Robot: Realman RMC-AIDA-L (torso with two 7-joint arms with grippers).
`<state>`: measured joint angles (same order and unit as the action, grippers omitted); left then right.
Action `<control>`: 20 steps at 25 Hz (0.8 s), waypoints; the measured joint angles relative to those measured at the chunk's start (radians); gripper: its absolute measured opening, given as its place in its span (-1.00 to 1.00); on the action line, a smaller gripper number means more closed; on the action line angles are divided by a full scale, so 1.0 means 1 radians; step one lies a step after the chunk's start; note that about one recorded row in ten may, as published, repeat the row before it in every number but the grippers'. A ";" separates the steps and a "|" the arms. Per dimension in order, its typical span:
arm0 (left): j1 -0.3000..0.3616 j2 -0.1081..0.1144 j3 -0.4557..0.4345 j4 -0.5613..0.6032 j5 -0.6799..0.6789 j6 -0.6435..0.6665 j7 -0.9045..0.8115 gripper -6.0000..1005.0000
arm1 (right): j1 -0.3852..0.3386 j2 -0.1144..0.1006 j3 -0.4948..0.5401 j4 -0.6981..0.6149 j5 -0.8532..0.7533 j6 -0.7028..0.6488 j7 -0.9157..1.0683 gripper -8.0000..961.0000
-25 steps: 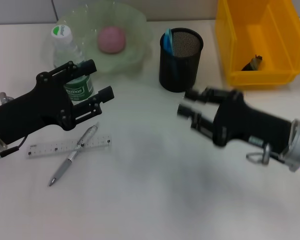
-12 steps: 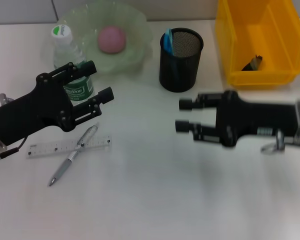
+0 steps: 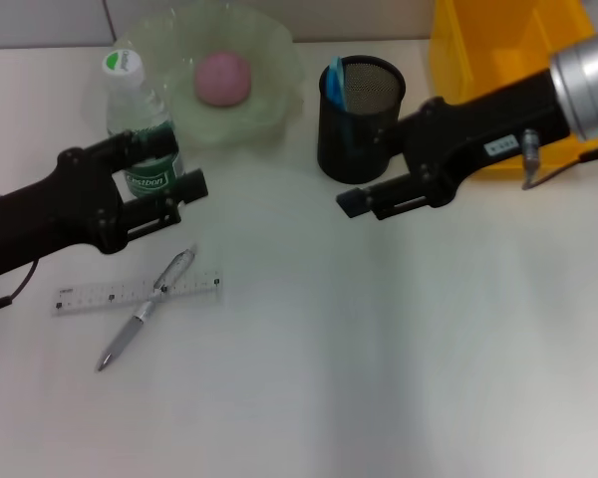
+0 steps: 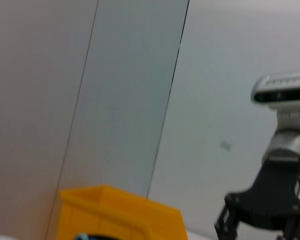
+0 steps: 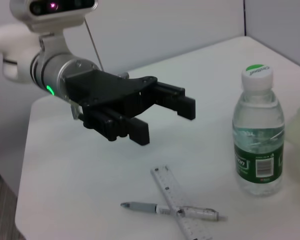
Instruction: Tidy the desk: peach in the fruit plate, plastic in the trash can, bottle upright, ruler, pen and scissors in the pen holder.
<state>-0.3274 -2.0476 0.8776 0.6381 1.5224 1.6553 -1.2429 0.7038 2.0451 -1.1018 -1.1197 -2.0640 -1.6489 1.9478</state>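
Open left claw [image 5: 162, 112] hovers near upright bottle [image 5: 256, 131]; pen [image 5: 170, 210] crosses ruler [image 5: 179, 209].

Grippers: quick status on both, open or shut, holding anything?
Left gripper: open, empty, beside the water bottle.
Right gripper: open, empty, near the pen holder.

The right hand [image 3: 364, 197] has swung from the middle right of the head view up toward the pen holder. A second ago its arm stretched in from the right edge, with the fingers just below the pen holder [image 3: 360, 118]. Now the arm runs down from the upper right corner, crossing in front of the yellow bin [image 3: 478, 60], and the fingertips sit just below and beside the holder's base.

The left hand [image 3: 174, 169] has drawn back toward the left edge and sits slightly higher in the frame, its open fingers closer around the bottle [image 3: 140, 124].
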 joint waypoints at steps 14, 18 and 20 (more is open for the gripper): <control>-0.087 0.017 -0.012 0.227 0.335 -0.048 -0.390 0.39 | -0.162 0.034 0.013 0.077 0.135 0.014 -0.222 0.24; -0.092 0.025 -0.017 0.231 0.336 -0.054 -0.395 0.39 | -0.139 0.025 0.005 0.036 0.090 -0.015 -0.163 0.25; -0.091 0.032 -0.039 0.229 0.336 -0.054 -0.399 0.39 | -0.093 0.022 0.003 0.015 0.050 -0.039 -0.111 0.26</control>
<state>-0.4180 -2.0159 0.8390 0.8672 1.8586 1.6015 -1.6417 0.6109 2.0669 -1.0984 -1.1047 -2.0139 -1.6874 1.8368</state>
